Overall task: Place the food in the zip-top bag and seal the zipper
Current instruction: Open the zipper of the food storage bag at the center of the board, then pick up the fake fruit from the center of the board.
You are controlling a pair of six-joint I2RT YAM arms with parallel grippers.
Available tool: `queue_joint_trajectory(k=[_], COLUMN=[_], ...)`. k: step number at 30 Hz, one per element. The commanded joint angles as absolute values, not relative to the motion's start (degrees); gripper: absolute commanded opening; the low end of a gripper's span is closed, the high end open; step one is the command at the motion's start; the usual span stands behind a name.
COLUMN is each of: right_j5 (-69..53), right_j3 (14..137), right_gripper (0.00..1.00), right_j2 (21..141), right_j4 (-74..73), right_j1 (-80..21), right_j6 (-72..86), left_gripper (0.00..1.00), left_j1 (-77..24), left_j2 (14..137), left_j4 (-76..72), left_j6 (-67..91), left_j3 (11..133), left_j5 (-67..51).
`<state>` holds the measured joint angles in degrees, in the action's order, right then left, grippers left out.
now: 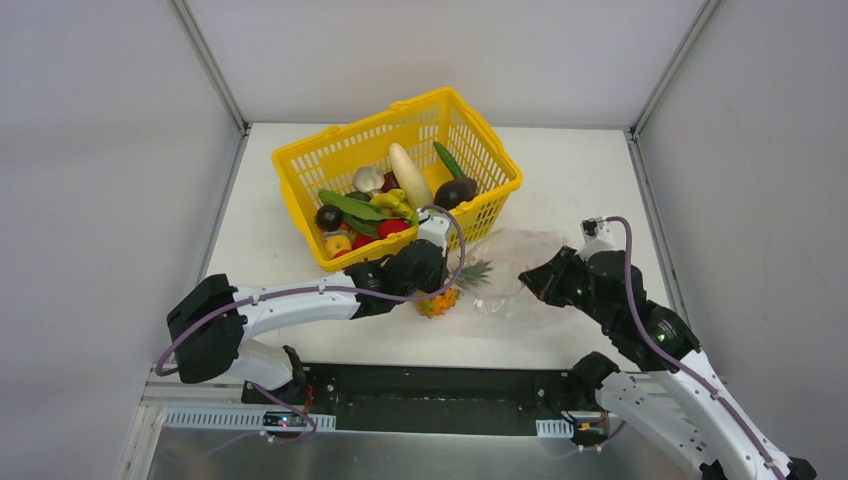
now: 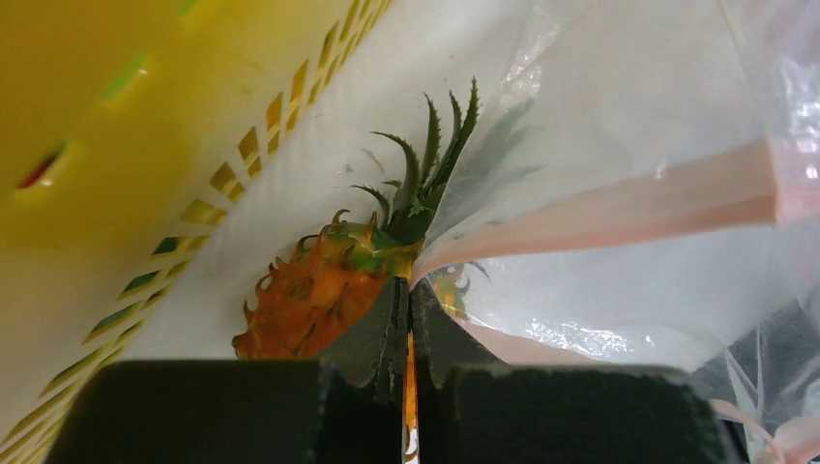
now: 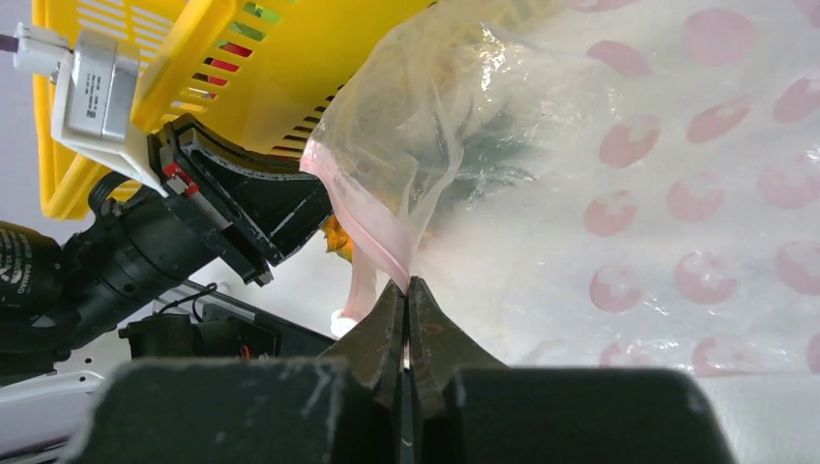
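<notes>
The clear zip-top bag (image 1: 520, 268) lies on the table in front of the basket, its mouth towards the left. My left gripper (image 1: 440, 282) is shut on the pinkish zipper strip (image 2: 619, 208) at the mouth's far side. My right gripper (image 1: 530, 280) is shut on the same strip (image 3: 363, 217) at the near side. A toy pineapple (image 1: 438, 300) lies at the mouth. Its orange body (image 2: 309, 295) is outside the bag, and its green crown reaches against the film. More food fills the basket: a white radish (image 1: 410, 172), an avocado (image 1: 455, 190) and a red tomato (image 1: 392, 227).
The yellow lattice basket (image 1: 350, 140) stands tilted just behind the bag and my left gripper; its wall fills the left of the left wrist view (image 2: 116, 145). White walls close the table on three sides. A black strip runs along the near edge.
</notes>
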<state>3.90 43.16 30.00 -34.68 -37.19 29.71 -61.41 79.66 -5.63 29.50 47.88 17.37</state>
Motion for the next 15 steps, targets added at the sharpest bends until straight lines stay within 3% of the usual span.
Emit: queue_joint_trajectory(k=[1,9,11,13,15], right_j5=[3.9,-5.9,-3.9,-1.9,-0.5], right_j3=[48.6,53.1,51.4,49.1,47.2], right_gripper=[0.00,0.00,0.00,0.00,0.00], right_j2=[31.2,32.6,33.2,33.4,33.5], right_j4=[-39.7,-40.2,-38.9,-37.0,-35.2], right_j1=[-36.9,-36.9,-36.9,-37.0,-36.9], right_j6=[26.7,27.6,29.3,30.3,30.7], left_gripper=[0.00,0.02,0.16,0.47,0.63], left_j1=[-61.2,-61.2,-61.2,-61.2,-61.2], left_j2=[78.7,80.5,79.9,78.9,77.4], left_j4=[3.0,0.8,-1.7,-2.6,-3.4], left_j6=[27.1,27.2,26.4,25.3,23.5], left_j3=[52.2,53.6,53.0,52.6,51.4], left_j5=[24.7,20.4,17.5,15.4,13.7])
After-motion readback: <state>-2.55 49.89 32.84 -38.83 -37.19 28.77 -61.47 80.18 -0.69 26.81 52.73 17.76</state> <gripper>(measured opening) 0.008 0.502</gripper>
